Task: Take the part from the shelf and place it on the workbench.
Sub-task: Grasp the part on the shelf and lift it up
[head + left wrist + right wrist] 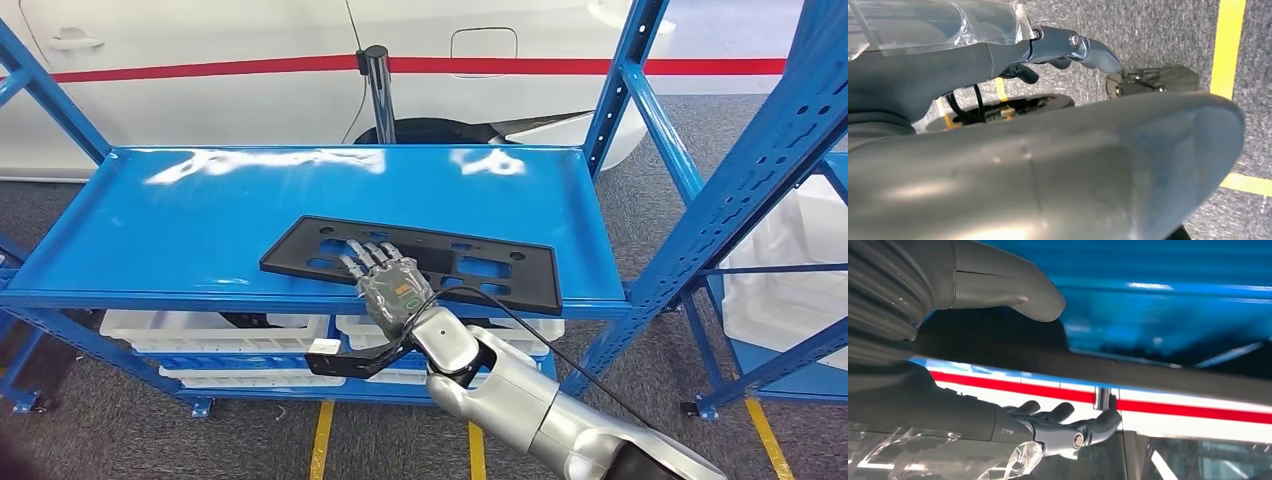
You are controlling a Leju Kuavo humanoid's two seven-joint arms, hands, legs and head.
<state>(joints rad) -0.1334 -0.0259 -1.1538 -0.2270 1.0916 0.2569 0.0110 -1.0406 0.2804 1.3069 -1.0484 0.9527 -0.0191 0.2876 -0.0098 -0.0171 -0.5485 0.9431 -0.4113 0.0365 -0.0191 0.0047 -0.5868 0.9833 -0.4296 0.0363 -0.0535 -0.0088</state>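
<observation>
The part (420, 262), a flat black plate with cut-outs, lies on the blue shelf (200, 220) in the centre of the head view, its long near edge close to the shelf's front lip and running down toward the right. Lying flat and near the lip, it is within reach from the front without the arm passing under the upper frame.

The right hand (383, 280) comes in from the lower right of the head view. Its fingers (365, 258) rest stretched over the top face of the part, near the front edge. The right wrist view shows the thumb (1013, 287) apart from the fingers (1068, 427), with the dark edge of the part and the shelf lip between them. The hand appears to straddle that edge, fingers above and thumb below, which suits a thin plate that cannot be lifted from the top alone. Whether the pinch has closed on the part cannot be told from these views; the wrist picture is blurred at the contact.

The left hand (1068, 47) hangs low over grey carpet and a yellow floor line (1228, 45), taking no part in the grasp. Its fingers look extended and open with nothing in them.

Behind the shelf stands a white car (250, 60) with a red barrier belt in front of it. White trays (150, 325) sit on the tier below. Judged from this, the part is not yet lifted.
</observation>
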